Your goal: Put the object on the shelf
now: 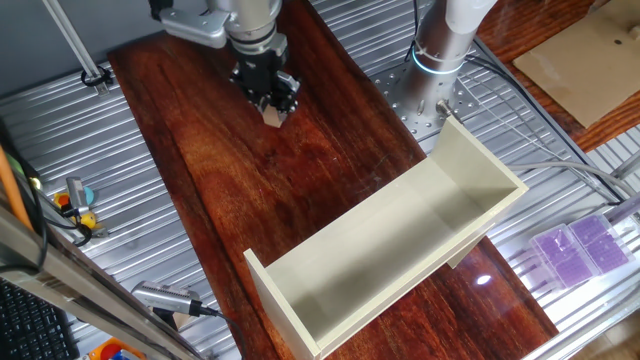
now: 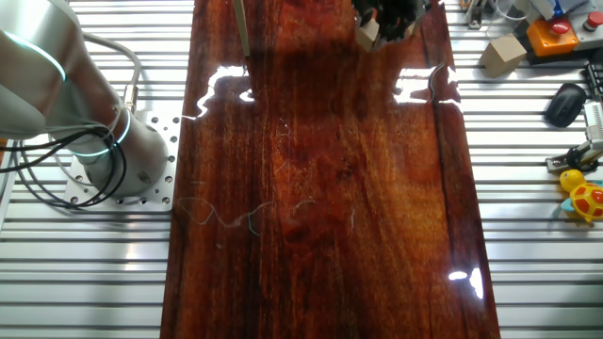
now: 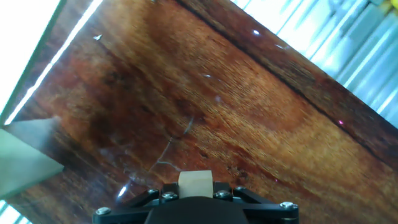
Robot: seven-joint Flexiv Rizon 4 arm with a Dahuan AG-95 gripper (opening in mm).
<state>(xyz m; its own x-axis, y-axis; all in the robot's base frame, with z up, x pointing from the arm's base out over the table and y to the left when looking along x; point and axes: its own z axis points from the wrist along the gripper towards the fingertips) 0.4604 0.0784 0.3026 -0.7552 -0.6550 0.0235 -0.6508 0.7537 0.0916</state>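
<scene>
At the top of one fixed view the pincer [image 1: 270, 100] is clamped on the wooden cube [image 1: 272, 116], held above the dark red bench [image 1: 260, 210]. The cream shelf [image 1: 400, 240] lies lower right, well apart, bare wood between. A tan box [image 2: 502, 55], black mouse [image 2: 565, 104] and yellow toy [image 2: 586, 196] sit at the other view's right edge

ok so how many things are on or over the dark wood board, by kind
wooden cube, held in the gripper above the board: 1
cream shelf, standing on the board: 1
total: 2
</scene>
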